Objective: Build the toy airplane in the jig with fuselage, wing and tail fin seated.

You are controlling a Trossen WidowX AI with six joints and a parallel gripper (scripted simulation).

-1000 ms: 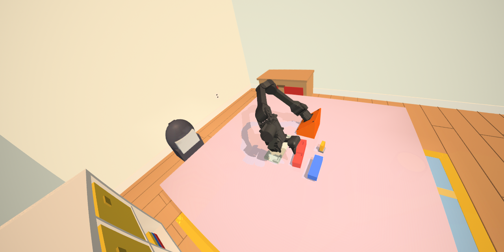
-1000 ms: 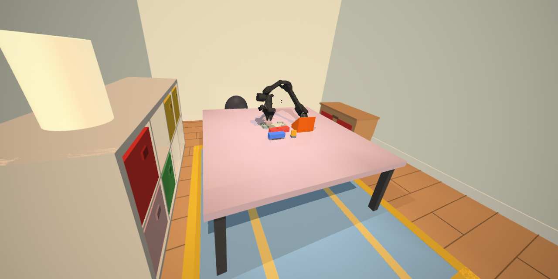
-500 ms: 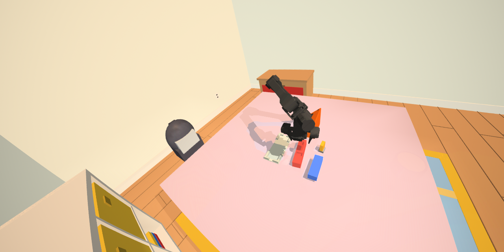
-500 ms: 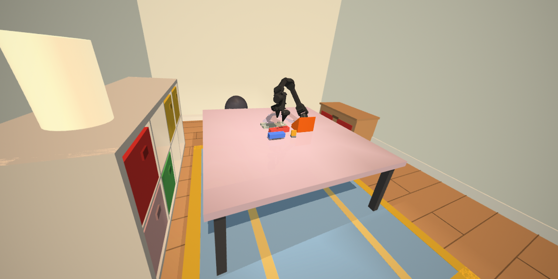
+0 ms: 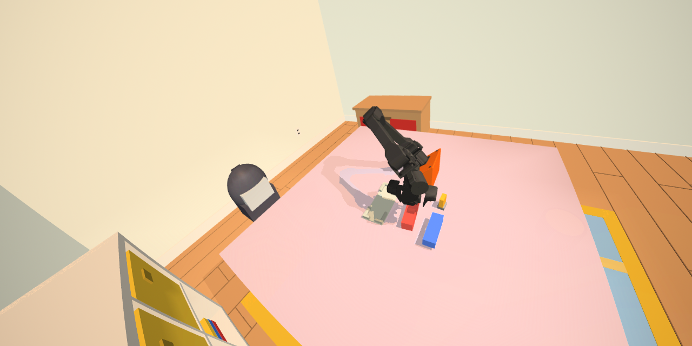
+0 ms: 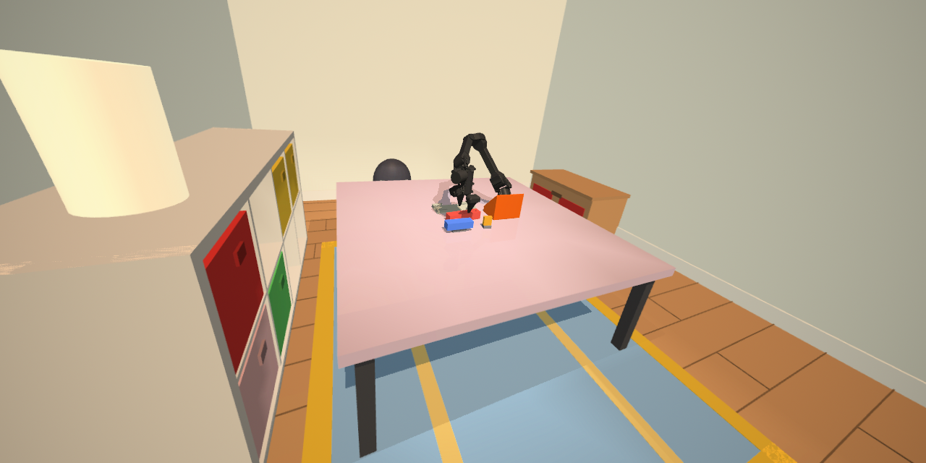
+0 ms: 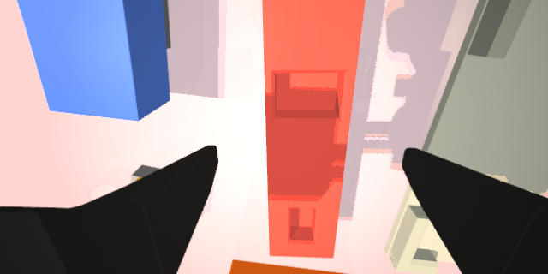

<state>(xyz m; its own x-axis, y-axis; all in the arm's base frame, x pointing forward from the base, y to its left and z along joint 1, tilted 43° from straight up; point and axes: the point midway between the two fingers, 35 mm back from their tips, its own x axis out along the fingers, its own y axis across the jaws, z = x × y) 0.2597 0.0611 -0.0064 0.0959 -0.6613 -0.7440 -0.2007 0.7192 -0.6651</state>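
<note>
The red fuselage (image 5: 408,223) (image 6: 452,215) (image 7: 314,17) lies on the table, its two sockets facing up. My gripper (image 7: 308,155) (image 6: 464,208) is open and empty above it; in the wrist view the fingertips stand on either side of its socketed end. The pale jig (image 5: 382,210) (image 7: 492,107) lies beside the fuselage with nothing in its cradle, partly hidden by the arm and a finger. The blue wing (image 5: 433,228) (image 6: 458,225) (image 7: 81,51) lies on the fuselage's other side. The yellow tail fin (image 5: 443,200) (image 6: 487,221) stands near the wing's end, mostly hidden by a finger in the wrist view.
The orange arm base (image 5: 433,168) (image 6: 508,206) (image 7: 274,268) stands close to the fuselage's socketed end and the tail fin. All parts rest on the pink table (image 5: 484,271) (image 6: 401,291). A dark rounded object (image 5: 245,184) (image 6: 391,170) stands beyond the table edge.
</note>
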